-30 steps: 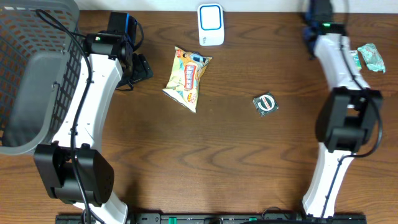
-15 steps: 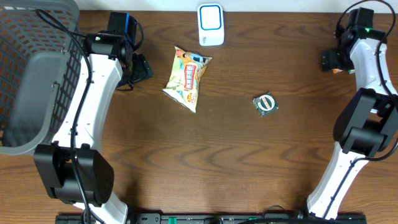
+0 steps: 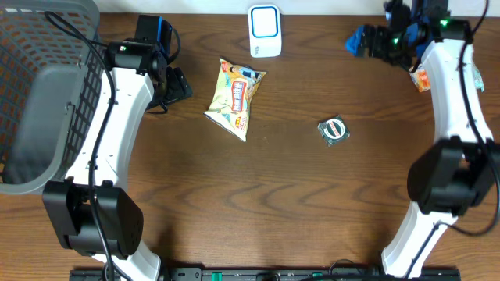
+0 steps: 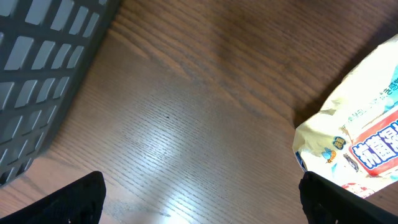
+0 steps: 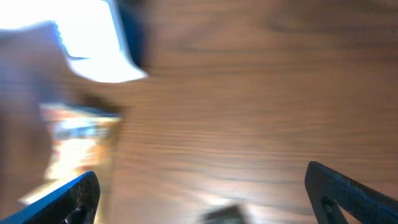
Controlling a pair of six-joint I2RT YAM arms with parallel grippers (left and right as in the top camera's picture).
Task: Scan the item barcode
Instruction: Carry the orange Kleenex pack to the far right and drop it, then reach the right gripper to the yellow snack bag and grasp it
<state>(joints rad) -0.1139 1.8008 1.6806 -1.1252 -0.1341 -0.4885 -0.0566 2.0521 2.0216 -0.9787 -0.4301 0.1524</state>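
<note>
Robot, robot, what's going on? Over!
Left gripper open, empty, beside snack bag. Right gripper open, empty, right of scanner. Bag lying on table, unheld. Nothing between bag and scanner.
</note>
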